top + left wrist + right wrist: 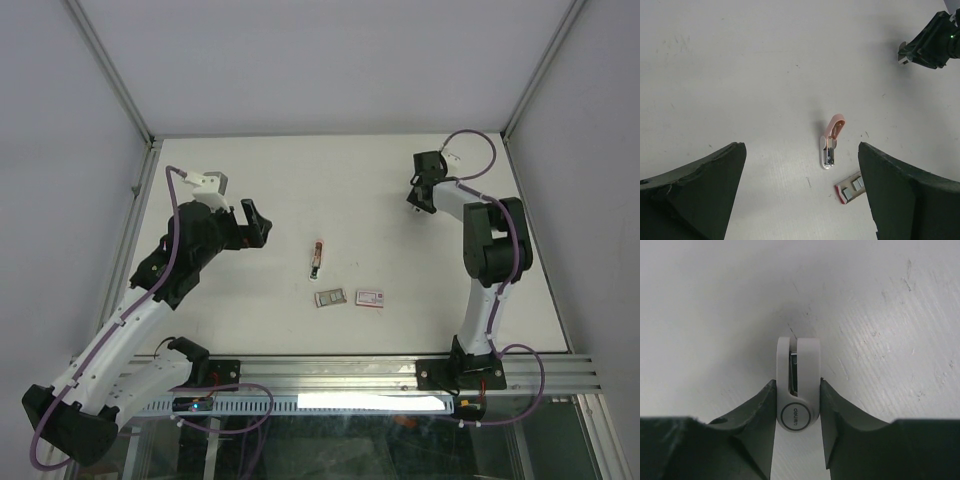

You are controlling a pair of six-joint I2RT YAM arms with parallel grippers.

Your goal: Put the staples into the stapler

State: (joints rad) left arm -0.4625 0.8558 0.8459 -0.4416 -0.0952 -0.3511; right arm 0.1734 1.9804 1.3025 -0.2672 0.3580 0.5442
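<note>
Fingers (715, 185) of the left gripper (262, 222) stand wide apart with nothing between them. They hang over the desk (250, 320) to the left of the stapler (316, 258), and their wrist camera looks across at it. Fingers (752, 430) of the right gripper (798, 390) press against both long sides of a small white oblong tool (798, 375), which has a round "deli" badge at its near end and a narrow slot along its top. Whether that tool rests on the desk or is lifted off it cannot be told.

The staples are in two parts, both flat on the desk near the stapler on the side toward the arm bases. The inner tray (330, 297) lies closest to the stapler, just past its near end, and in the left wrist view it shows grey strips inside a reddish edge. The white box (369, 297) with its red label is just beside the tray, on the side away from the left gripper, with a narrow gap between them. No fingers touch either part.

The stapler lies about mid-desk, opened out. Its pink top is swung away from the white base, and the metal channel shows. It lies apart from the tray.

The right gripper is well apart from the stapler, toward the far right of the desk, pointing down. White walls with metal corner posts enclose the desk beyond the stapler.
</note>
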